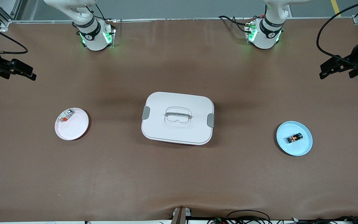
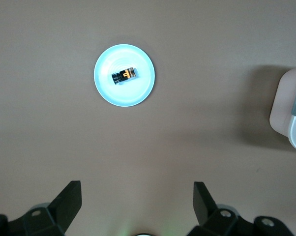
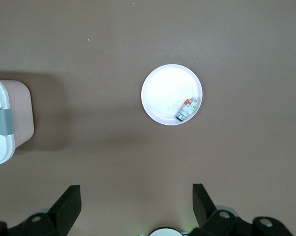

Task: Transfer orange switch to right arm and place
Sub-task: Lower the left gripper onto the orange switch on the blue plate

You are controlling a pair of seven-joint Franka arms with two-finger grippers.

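Two plates on brown counter, one white lidded box between them at centre. Orange switch, black with orange mark, lying in light blue plate toward left arm's end. Whitish piece with red-orange end at rim of white plate toward right arm's end. Left gripper held up over left arm's end of counter, jaws spread wide, holding nothing. Right gripper up over right arm's end, jaws likewise spread, holding nothing. Both arms waiting.
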